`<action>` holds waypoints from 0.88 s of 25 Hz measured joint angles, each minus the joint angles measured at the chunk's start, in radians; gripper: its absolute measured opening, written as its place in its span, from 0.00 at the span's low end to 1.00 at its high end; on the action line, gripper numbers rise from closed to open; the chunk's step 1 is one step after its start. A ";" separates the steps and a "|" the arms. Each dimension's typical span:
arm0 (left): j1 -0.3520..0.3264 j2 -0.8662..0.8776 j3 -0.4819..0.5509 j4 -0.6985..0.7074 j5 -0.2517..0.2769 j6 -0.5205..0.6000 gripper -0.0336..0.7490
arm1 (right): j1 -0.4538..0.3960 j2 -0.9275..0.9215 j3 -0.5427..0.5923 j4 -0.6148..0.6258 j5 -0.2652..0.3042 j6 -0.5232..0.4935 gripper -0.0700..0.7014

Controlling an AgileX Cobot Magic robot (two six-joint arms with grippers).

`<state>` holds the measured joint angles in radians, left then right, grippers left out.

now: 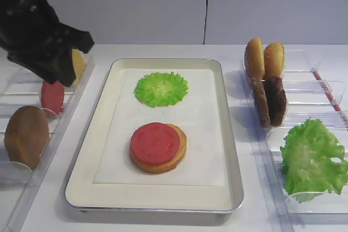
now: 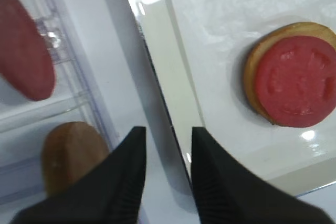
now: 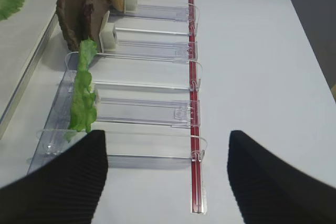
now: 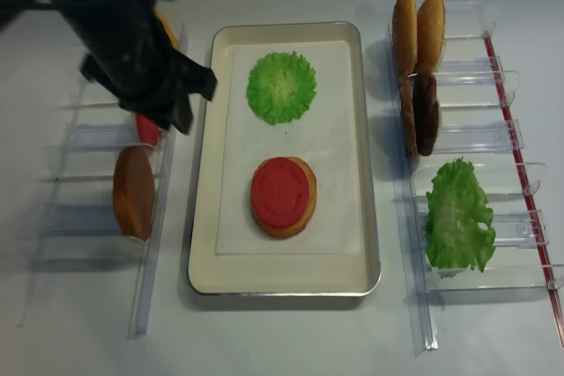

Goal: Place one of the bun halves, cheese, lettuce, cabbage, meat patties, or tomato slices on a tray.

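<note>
Left end effector (image 2: 165, 156) part-open, empty, over tray (image 2: 157, 77) rim. Tomato slice (image 2: 296, 90) on bun half (image 2: 252, 85) ahead-right. Right end effector (image 3: 167, 174) open, empty.

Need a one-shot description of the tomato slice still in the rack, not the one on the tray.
Start at the silver tray, then go to the clear rack on its left. The tomato slice stands upright there, flat and red, between the yellow cheese behind and the brown bun half in front.
</note>
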<state>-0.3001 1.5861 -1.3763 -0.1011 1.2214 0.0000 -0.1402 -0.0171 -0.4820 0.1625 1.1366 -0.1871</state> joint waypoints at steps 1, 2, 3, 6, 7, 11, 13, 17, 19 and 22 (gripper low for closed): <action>0.000 -0.036 0.000 0.020 0.002 -0.006 0.30 | 0.000 0.000 0.000 0.000 0.000 0.000 0.73; 0.000 -0.067 0.000 0.041 0.004 -0.008 0.30 | 0.000 0.000 0.000 0.000 0.000 0.000 0.73; 0.000 -0.109 0.009 0.059 0.004 -0.008 0.30 | 0.000 0.000 0.000 0.000 0.000 0.000 0.73; 0.000 -0.241 0.067 0.107 0.011 -0.008 0.30 | 0.000 0.000 0.000 0.000 0.000 0.000 0.73; 0.000 -0.290 0.092 0.116 0.012 -0.008 0.30 | 0.000 0.000 0.000 0.000 0.000 0.000 0.73; 0.000 -0.477 0.201 0.126 0.021 -0.010 0.30 | 0.000 0.000 0.000 0.000 0.000 0.000 0.73; 0.000 -0.566 0.255 0.126 0.026 -0.012 0.30 | 0.000 0.000 0.000 0.000 0.000 0.000 0.73; 0.000 -0.752 0.361 0.127 0.032 -0.017 0.30 | 0.000 0.000 0.000 0.000 0.000 0.000 0.73; 0.000 -0.838 0.407 0.127 0.035 -0.018 0.30 | 0.000 0.000 0.000 0.000 0.000 0.000 0.73; 0.000 -0.968 0.473 0.125 0.038 -0.018 0.29 | 0.000 0.000 0.000 0.000 0.000 0.000 0.73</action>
<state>-0.3001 0.6184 -0.9033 0.0238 1.2593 -0.0179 -0.1402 -0.0171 -0.4820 0.1625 1.1366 -0.1871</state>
